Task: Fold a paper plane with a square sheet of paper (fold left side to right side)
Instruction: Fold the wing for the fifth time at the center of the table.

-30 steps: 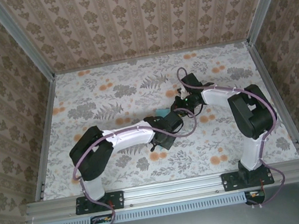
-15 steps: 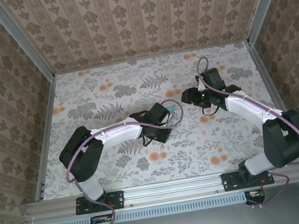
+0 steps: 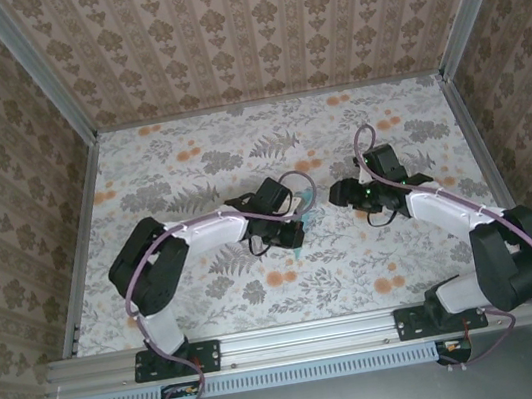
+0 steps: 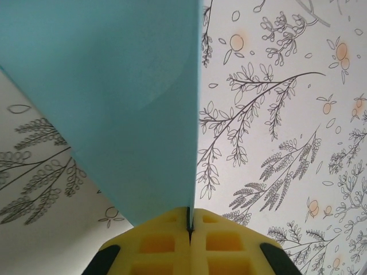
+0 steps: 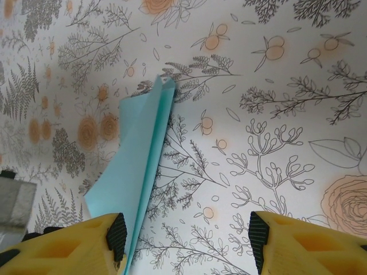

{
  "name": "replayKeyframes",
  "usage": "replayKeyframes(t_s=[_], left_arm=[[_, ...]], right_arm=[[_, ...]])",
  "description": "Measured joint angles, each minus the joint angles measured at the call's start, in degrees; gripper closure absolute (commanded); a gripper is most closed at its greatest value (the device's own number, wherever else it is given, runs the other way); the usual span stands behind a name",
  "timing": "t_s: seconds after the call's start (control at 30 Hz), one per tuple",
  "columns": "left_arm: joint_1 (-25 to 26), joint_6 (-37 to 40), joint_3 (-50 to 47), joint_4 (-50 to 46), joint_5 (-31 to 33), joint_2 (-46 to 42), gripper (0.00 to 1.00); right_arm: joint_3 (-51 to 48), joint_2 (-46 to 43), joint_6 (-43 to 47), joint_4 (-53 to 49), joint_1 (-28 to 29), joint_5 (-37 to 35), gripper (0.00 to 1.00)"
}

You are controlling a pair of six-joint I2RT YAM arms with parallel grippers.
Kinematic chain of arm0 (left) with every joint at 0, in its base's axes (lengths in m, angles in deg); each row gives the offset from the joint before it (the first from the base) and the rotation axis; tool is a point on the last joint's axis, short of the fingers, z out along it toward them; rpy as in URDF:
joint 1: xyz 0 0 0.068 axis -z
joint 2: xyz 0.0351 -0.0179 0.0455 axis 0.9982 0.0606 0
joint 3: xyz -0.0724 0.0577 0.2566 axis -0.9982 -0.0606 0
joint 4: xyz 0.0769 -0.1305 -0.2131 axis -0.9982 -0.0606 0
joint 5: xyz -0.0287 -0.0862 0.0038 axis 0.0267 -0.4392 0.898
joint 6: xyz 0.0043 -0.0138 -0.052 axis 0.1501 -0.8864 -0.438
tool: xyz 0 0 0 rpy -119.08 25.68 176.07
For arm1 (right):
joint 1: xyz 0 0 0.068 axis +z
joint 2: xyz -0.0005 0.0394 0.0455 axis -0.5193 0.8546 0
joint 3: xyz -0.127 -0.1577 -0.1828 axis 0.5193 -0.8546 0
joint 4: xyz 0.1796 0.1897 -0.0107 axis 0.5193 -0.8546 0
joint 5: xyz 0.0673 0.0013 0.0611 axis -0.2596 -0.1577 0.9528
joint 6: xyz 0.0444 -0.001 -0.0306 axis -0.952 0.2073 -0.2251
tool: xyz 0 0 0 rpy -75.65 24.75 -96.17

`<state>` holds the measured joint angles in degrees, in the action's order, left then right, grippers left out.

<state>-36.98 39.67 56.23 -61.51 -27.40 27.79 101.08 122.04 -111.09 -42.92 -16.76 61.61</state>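
The light-blue sheet of paper (image 4: 126, 97) is folded into a slim pointed shape with a long crease (image 5: 150, 154). My left gripper (image 4: 190, 220) is shut on its narrow end, and the paper stands out from the yellow pads over the floral tabletop. From above, a bit of cyan paper (image 3: 297, 203) shows at the left gripper (image 3: 290, 221) near the table's middle. My right gripper (image 3: 338, 193) hangs open just right of it. In the right wrist view its left fingertip (image 5: 117, 236) is close beside the paper's edge, which runs into the gap between the open fingers (image 5: 186, 238) but isn't gripped.
The floral tabletop (image 3: 191, 171) is boxed in by patterned walls with metal rails at the left (image 3: 80, 239) and right (image 3: 490, 174). Both arms reach inward and their wrists stand near each other at the centre.
The right gripper let go of the paper, opened, and drew off to the right. The left gripper stayed shut on the paper and turned almost in place.
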Motion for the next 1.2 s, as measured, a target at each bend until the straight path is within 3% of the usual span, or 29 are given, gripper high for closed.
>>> replayKeyframes(t_s=[0.37,1.2], left_arm=[[-2.2,-3.1,-0.1,3.5,-5.4,1.9,0.95],[-8.3,-15.3,-9.2,23.7,-18.6,3.4,0.95]], right_arm=[[-3.3,0.6,-1.8,6.5,2.5,1.5,0.39],[-5.2,13.6,-11.1,24.1,8.2,3.1,0.43]])
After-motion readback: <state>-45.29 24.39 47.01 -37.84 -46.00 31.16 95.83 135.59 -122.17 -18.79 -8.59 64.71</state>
